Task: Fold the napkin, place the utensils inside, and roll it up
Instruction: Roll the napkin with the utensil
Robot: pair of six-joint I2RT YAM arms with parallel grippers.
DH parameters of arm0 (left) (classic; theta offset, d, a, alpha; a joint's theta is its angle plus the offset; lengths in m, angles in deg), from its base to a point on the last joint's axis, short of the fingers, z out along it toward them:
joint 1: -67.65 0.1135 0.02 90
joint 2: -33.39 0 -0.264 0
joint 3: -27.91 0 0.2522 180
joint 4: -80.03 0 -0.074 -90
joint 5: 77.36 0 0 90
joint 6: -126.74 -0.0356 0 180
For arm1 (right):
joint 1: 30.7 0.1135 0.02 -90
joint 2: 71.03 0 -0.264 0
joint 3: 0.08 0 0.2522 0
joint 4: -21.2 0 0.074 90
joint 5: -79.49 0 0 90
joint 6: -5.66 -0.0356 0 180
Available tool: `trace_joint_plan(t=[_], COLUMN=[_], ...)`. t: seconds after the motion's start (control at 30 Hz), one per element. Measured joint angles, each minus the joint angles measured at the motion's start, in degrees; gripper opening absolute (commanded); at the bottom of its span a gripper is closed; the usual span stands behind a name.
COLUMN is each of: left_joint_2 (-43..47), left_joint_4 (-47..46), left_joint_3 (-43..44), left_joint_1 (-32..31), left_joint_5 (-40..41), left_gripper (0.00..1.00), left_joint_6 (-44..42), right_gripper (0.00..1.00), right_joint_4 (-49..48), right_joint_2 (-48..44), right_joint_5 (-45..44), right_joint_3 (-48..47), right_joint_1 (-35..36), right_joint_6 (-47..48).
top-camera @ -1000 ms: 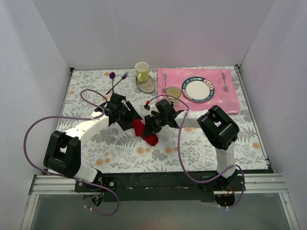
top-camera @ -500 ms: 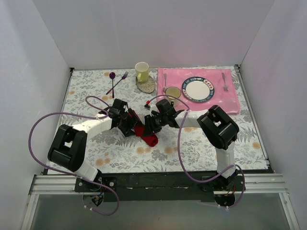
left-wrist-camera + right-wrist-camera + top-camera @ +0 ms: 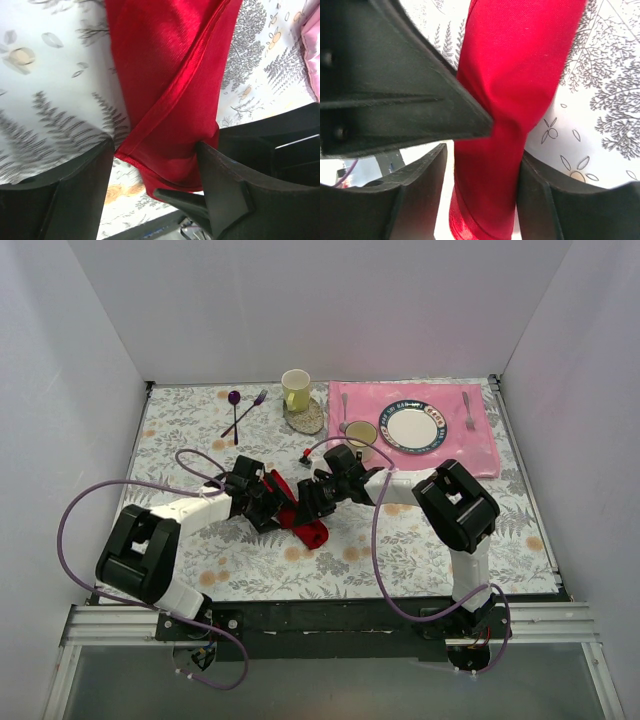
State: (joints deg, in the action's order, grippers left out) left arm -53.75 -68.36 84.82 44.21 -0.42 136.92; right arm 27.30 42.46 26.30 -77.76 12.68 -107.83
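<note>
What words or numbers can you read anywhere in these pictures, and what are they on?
None can be read for sure.
The plate has marks around its dark rim that may be letters: too small to read.
The napkin, yellow mug and pink placemat show no writing.

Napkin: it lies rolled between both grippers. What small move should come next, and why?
Probably lift the right gripper straight up, clear of the napkin: the roll lies on the table, and a gap shows beside one finger, so its hold seems loose.
</note>
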Motion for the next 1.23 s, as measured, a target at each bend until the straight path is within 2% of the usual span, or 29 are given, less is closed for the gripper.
trace_joint_plan(t=[0.3, 0.47, 0.63, 0.77, 0.83, 1.0, 1.1, 1.23], left_joint_2=[13.0, 17.8, 21.3, 21.4, 21.5, 23.4, 25.0, 25.1], left_joint_4=[7.3, 11.1, 13.6, 13.1, 11.8, 6.2, 2.5, -1.4], left_joint_3=[0.5, 2.7, 5.5, 11.5, 14.1, 20.9, 24.3, 29.4], left_joint_1=[-0.2, 0.2, 2.0, 2.8, 2.8, 2.8, 2.8, 2.8], left_joint_5=[5.7, 7.7, 8.9, 8.6, 7.8, 6.3, 5.5, 3.8], left_gripper=[0.73, 0.76, 0.78, 0.79, 0.81, 0.96, 0.96, 0.98], left_joint_6=[-1.9, -3.5, -6.4, -9.7, -11.0, -13.5, -14.6, -15.6], right_gripper=[0.77, 0.79, 0.81, 0.87, 0.98, 0.99, 0.99, 0.99], right_joint_4=[10.1, 17.0, 23.5, 29.8, 32.0, 36.9, 40.2, 43.2], right_joint_2=[-3.2, -6.8, -14.9, -25.6, -31.0, -48.0, -56.6, -63.0], right_joint_5=[-3.8, -5.7, -9.0, -17.2, -21.6, -37.3, -46.3, -52.0], right_joint_3=[-2.4, -4.8, -5.8, -5.9, -5.8, -5.6, -5.8, -6.3], right_joint_1=[0.0, 0.0, 0.0, 0.0, -0.2, -1.4, -1.9, -2.0], right_joint_6=[4.4, 7.3, 9.8, 11.3, 11.3, 10.3, 9.6, 9.0])
